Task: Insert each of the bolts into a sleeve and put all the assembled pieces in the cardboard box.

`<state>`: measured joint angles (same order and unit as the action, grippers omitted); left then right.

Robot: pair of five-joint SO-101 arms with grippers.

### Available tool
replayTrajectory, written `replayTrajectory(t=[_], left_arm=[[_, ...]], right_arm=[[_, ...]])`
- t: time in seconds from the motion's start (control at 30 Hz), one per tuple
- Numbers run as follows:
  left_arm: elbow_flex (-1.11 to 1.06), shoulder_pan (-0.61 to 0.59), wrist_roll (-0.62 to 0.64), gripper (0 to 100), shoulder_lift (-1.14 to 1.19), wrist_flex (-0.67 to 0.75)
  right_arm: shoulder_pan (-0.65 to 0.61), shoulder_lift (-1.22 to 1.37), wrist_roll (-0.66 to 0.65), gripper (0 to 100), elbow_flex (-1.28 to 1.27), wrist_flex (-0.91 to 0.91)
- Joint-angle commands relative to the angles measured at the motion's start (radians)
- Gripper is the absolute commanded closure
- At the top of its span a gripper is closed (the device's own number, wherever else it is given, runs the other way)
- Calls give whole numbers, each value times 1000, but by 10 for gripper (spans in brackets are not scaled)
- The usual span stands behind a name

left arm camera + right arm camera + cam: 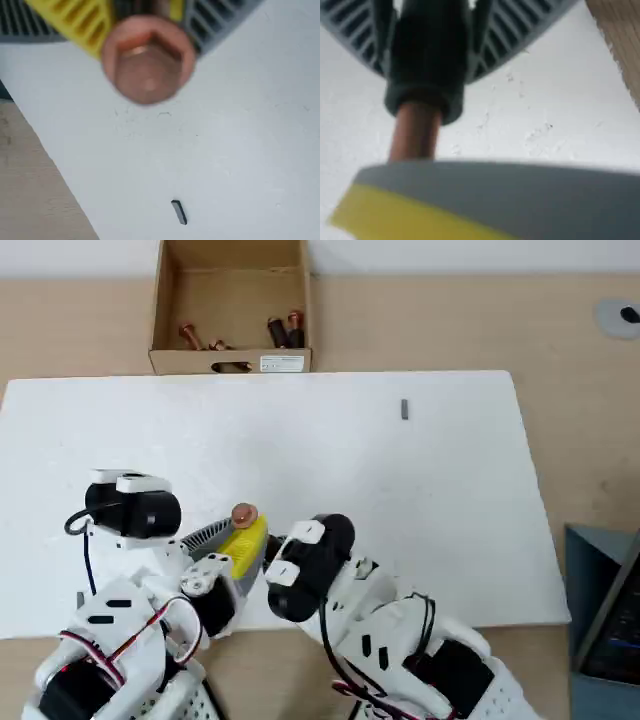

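Copper bolt (148, 62) clamped by left gripper (145, 15), its shank inside black sleeve (427, 65) clamped by right gripper (432, 30).

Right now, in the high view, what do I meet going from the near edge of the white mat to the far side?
Bolt held in the left gripper → small dark bar → cardboard box, with bolted pieces inside.

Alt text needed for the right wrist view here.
The right gripper holds a dark sleeve with a copper bolt running into its end. The left gripper, grey and yellow, crosses the foreground in front of the bolt, above a white mat.
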<state>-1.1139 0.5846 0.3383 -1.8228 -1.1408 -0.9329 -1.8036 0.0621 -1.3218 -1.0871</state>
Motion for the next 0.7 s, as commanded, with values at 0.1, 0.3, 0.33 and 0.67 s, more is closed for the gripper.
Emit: replayTrajectory(t=[0.1, 0.3, 0.33, 0.67], left_arm=[[-37, 110, -9, 997, -2, -75], [-20, 101, -5, 912, -2, -114], [-12, 81, -5, 872, -2, -110], [55, -68, -14, 750, -2, -114]], right_arm=[[-5, -18, -8, 989, 13, 31], [-4, -18, -8, 989, 13, 31], [-4, -18, -8, 989, 12, 31], [-4, -18, -6, 989, 5, 31]])
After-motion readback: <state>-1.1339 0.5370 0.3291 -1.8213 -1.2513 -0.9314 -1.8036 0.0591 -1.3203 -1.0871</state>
